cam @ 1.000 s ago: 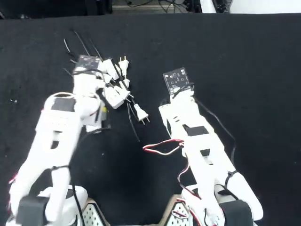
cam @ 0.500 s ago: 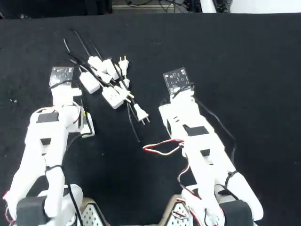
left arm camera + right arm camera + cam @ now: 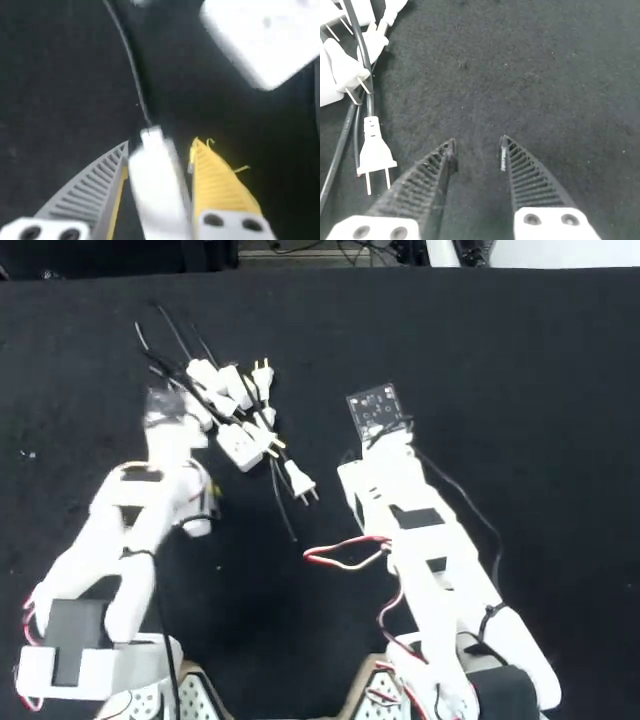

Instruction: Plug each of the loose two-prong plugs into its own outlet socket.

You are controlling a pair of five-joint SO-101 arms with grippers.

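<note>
Two white arms stand side by side on a black table [image 3: 540,370]. A heap of white sockets and plugs [image 3: 232,405], trailing black cords, lies ahead of them.

The left arm [image 3: 130,510] has its wrist at the heap's left edge; in the high view the two seem to overlap there. The left gripper [image 3: 160,146] has a white corded piece [image 3: 157,190] between its grey finger [image 3: 95,195] and its yellow finger [image 3: 215,185], with the jaws still open around it. A black cord [image 3: 131,65] runs on from the piece's far end. The piece is too blurred to tell whether it is a plug or a socket. One white socket block [image 3: 265,37] from the heap lies just beyond this piece and apart from it.

One loose plug [image 3: 300,481] lies just off the heap's near right side, its two prongs pointing away from the heap. The right arm [image 3: 420,530] stands to the right of the heap, apart from it. The right gripper [image 3: 477,145] hovers beside the loose plug, its two dark ribbed fingers part open over bare cloth. Another plug [image 3: 342,67], at the heap's edge, lies just past the loose one with its prongs bare.
</note>
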